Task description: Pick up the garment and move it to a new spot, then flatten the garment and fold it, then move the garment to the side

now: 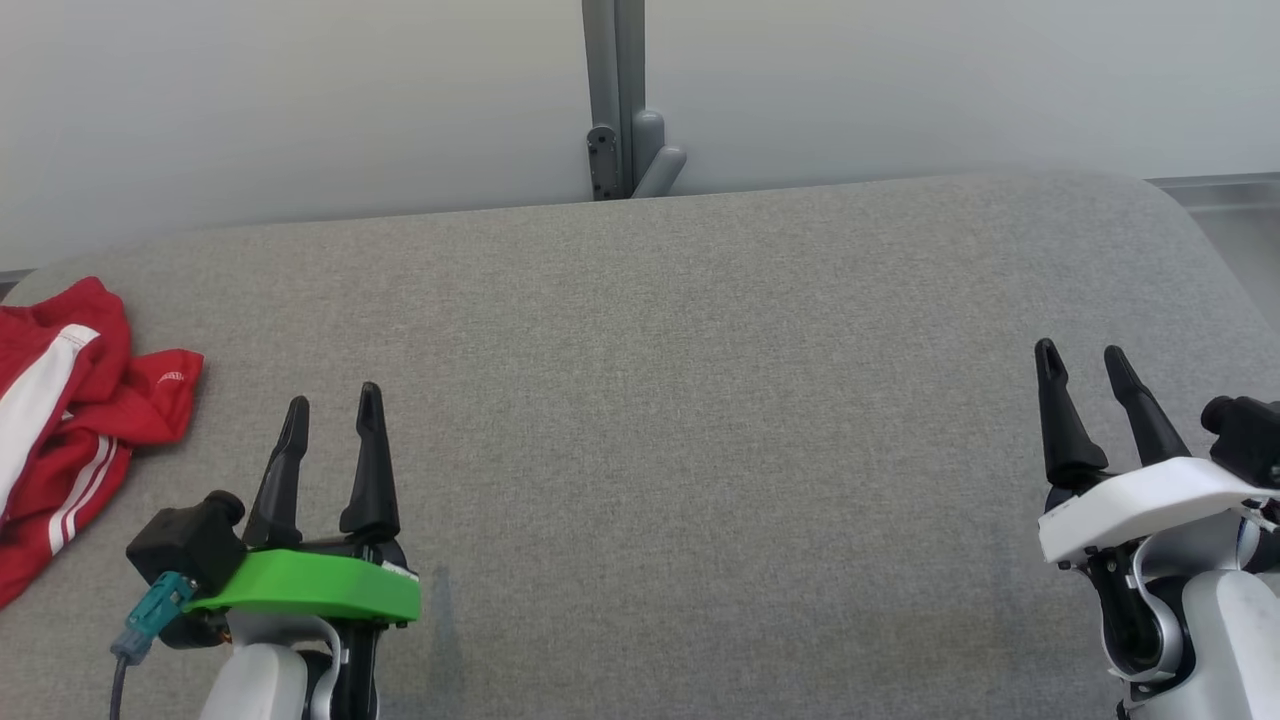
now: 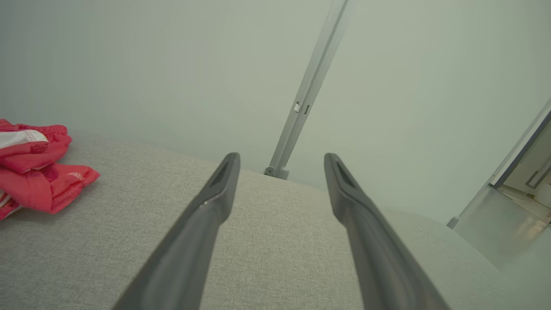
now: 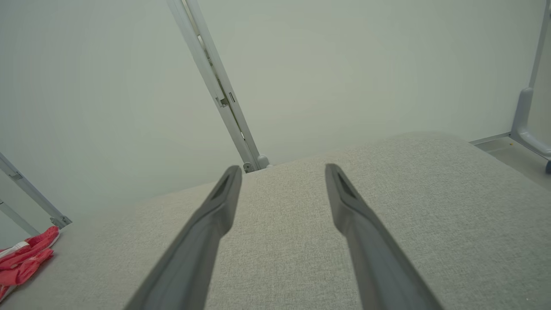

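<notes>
Its left pincer (image 1: 333, 395) is green-shelled, right pincer (image 1: 1081, 350) white.

Garment (image 1: 70, 420) lies on the worktop (image 1: 700, 350), well left of the post (image 1: 615, 100) and nearer us; post stands just behind the worktop's far edge.

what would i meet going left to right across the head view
red and white garment → left gripper, open → grey upright post at the back → right gripper, open
</notes>
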